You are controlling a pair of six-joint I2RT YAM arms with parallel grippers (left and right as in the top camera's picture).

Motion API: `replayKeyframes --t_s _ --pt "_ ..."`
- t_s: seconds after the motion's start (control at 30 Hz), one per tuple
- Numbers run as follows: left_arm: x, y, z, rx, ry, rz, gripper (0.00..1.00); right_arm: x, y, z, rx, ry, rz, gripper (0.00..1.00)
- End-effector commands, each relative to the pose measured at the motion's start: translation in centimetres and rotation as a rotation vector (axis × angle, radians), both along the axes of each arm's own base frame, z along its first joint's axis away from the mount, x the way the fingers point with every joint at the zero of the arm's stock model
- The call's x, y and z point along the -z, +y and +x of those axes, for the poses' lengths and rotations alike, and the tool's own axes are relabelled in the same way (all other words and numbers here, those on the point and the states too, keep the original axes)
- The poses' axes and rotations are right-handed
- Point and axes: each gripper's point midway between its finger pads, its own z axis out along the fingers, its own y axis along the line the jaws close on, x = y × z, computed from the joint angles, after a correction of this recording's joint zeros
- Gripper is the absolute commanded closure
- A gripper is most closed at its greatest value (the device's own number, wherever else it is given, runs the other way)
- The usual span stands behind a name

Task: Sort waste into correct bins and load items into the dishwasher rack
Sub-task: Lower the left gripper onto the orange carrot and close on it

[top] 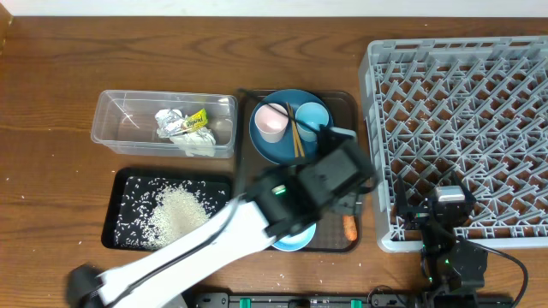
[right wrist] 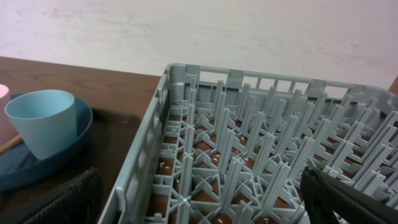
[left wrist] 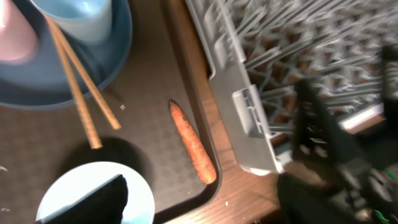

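On the brown serving tray (top: 353, 162) an orange carrot piece (left wrist: 193, 149) lies flat near the front right corner. My left gripper (left wrist: 202, 186) hovers open above it, one finger over the light-blue bowl (left wrist: 68, 190), holding nothing. In the overhead view that gripper (top: 336, 201) hides most of the bowl (top: 295, 238), with the carrot (top: 349, 227) beside it. The blue plate (top: 267, 147) carries the pink cup (top: 272, 121), blue cup (top: 310, 120) and chopsticks (top: 296, 139). My right gripper (right wrist: 205, 211) is open over the near edge of the dishwasher rack (right wrist: 249, 155).
The clear tub (top: 128, 128) at the back left holds foil, tissue and a green-yellow wrapper (top: 198, 121). The black tray (top: 128, 184) in front of it holds white rice (top: 175, 212). The grey rack (top: 462, 120) fills the right side, close against the serving tray.
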Motion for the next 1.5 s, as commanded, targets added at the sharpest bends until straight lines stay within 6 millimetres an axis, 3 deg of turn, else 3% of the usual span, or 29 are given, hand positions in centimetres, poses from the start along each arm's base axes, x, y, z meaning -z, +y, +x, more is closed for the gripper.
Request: replayKeyframes --t_s 0.0,0.2,0.27,0.4,0.47,0.57,0.97,1.47 --pt "1.3 -0.9 0.4 0.003 0.026 0.012 0.09 0.2 -0.4 0.0 0.02 0.006 -0.007 0.01" --pt "1.5 -1.7 1.0 0.0 0.009 -0.003 0.07 0.2 -0.4 0.0 0.02 0.006 -0.007 0.01" --pt "1.6 -1.7 1.0 -0.005 0.012 -0.005 0.22 0.2 -0.4 0.0 0.02 0.006 -0.007 0.01" --pt "2.2 -2.2 -0.3 -0.063 0.082 -0.039 0.25 0.2 -0.4 0.0 0.02 0.006 -0.007 0.01" --pt "2.7 -2.5 -0.9 -0.082 0.106 -0.039 0.26 0.2 -0.4 0.0 0.02 0.006 -0.007 0.01" --pt "3.8 -2.6 -1.0 -0.109 0.105 -0.008 0.34 0.2 -0.4 0.0 0.02 0.006 -0.007 0.01" --pt "10.7 -2.9 -0.9 -0.25 0.216 0.11 0.36 0.2 -0.4 0.0 0.02 0.006 -0.007 0.01" --pt "14.1 -3.0 -1.5 -0.259 0.273 0.176 0.42 0.2 -0.4 0.0 0.02 0.006 -0.007 0.01"
